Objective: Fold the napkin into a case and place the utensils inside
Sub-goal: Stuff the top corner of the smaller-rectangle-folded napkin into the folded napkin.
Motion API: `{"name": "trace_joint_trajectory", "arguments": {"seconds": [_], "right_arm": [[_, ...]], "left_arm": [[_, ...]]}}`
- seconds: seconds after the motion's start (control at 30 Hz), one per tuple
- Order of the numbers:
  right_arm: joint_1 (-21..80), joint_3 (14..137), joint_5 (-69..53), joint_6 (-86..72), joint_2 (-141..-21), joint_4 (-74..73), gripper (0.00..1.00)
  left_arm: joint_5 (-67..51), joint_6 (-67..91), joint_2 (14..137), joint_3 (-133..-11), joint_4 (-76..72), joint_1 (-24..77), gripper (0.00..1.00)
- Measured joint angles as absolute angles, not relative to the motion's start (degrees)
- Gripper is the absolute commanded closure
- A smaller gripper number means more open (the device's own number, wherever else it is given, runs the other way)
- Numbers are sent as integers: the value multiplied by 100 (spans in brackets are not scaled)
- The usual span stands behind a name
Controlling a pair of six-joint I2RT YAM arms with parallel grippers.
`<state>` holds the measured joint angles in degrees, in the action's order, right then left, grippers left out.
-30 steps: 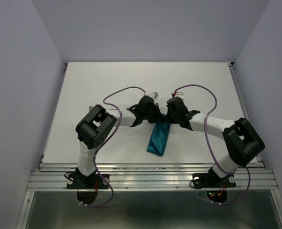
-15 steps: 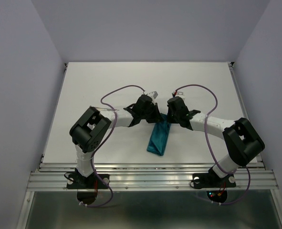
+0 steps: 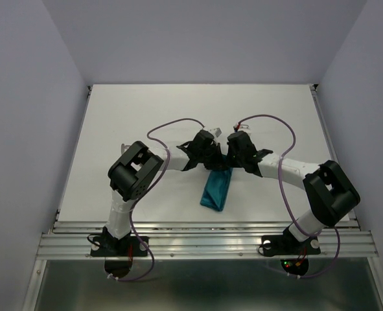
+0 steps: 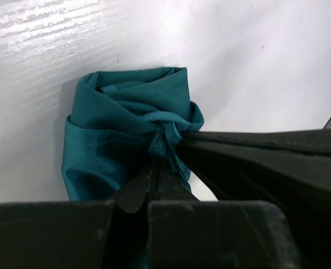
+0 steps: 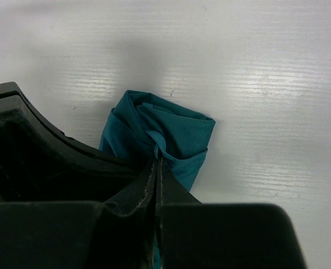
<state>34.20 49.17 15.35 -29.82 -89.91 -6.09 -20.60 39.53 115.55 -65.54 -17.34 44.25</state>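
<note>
The teal napkin [image 3: 216, 189] is lying on the white table [image 3: 146, 110] between the two arms. It is folded into a long, narrow pocket, soft and faintly shiny, with its near end pointing towards the bases. At its far end the layers are bunching into rounded folds. The black left gripper [image 4: 157, 154] is pinching one fold there, jaws pressed together. The right gripper [image 5: 157, 157] is squeezing another fold just beside it. I cannot tell what the pocket is holding.
</note>
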Motion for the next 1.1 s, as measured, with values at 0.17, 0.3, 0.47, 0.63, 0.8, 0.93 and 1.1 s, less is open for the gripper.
{"name": "trace_joint_trajectory", "arguments": {"seconds": [0.17,0.3,0.47,0.63,0.8,0.93,1.1], "right_arm": [[3420,4917,1498,-2985,-8960,-607,99],[3417,4904,1468,-3015,-8960,-607,93],[3417,4893,1570,-3050,-8941,-642,50],[3236,4880,1815,-3065,-8715,-856,46],[2915,4659,1778,-3074,-8300,-875,50],[2862,4425,1479,-3146,-8215,-884,55],[2862,3883,753,-3332,-8086,-854,58]], "left_arm": [[-2056,3972,11651,-6681,-1741,4427,100],[-2018,4027,11651,-6681,-1756,4427,100],[-1964,4110,11786,-6823,-1817,4425,100],[-1935,4141,11843,-6851,-1957,4429,100],[-1911,4141,11843,-6851,-1986,4429,100],[-1907,4121,11843,-6851,-1994,4429,100],[-1900,4049,11786,-6792,-2005,4429,100]]}}
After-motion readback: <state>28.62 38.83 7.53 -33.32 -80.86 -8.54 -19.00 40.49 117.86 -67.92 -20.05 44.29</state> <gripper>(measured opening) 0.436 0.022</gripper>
